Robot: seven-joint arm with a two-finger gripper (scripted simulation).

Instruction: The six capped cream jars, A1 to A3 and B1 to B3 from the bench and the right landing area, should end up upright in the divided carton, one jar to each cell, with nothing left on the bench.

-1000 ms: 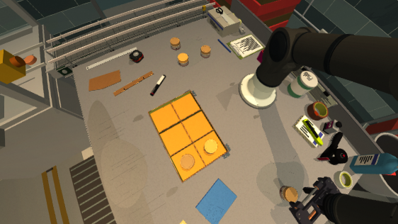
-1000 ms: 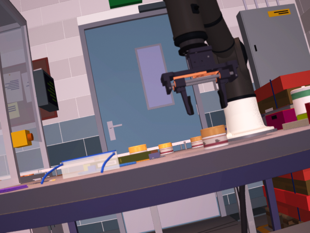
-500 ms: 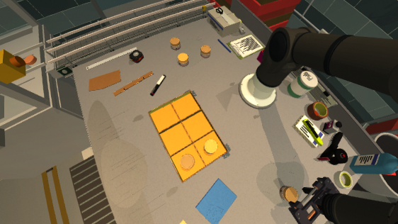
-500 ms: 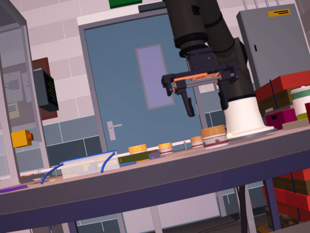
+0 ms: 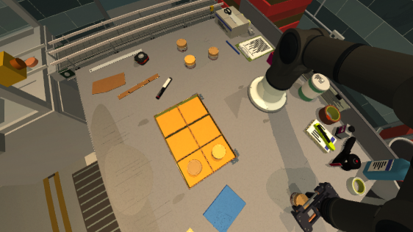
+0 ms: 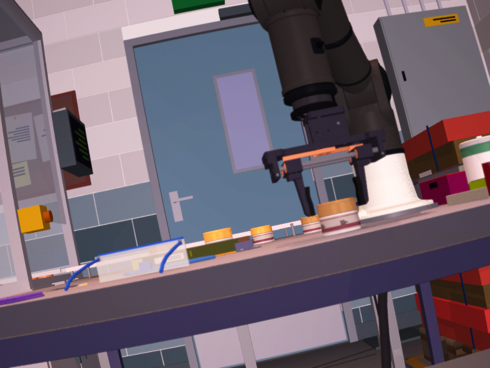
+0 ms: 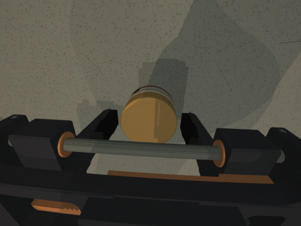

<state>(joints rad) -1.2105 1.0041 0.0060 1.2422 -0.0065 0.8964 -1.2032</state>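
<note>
At the near right of the bench a cream jar [image 5: 299, 200] [image 6: 339, 216] [image 7: 148, 119] stands upright with a tan cap. My gripper [image 5: 306, 210] [image 6: 331, 200] [image 7: 148, 124] is open, lowered around the jar's cap, and holds nothing. The orange divided carton [image 5: 193, 137] lies mid-bench with two jars in its near cells [image 5: 194, 167] [image 5: 218, 151]. Its other cells are empty. Three more jars [image 5: 181, 44] [image 5: 189, 60] [image 5: 213, 52] stand upright at the far end of the bench.
Behind the carton lie a marker [image 5: 164, 88], a wooden strip [image 5: 138, 86], a cardboard piece [image 5: 108, 83] and a tape measure [image 5: 141, 57]. The arm's white base [image 5: 267, 95] stands to the right. Tape rolls [image 5: 356, 185], a clamp [image 5: 345, 155] and boxes crowd the right edge. A blue pad [image 5: 224, 208] lies near the front.
</note>
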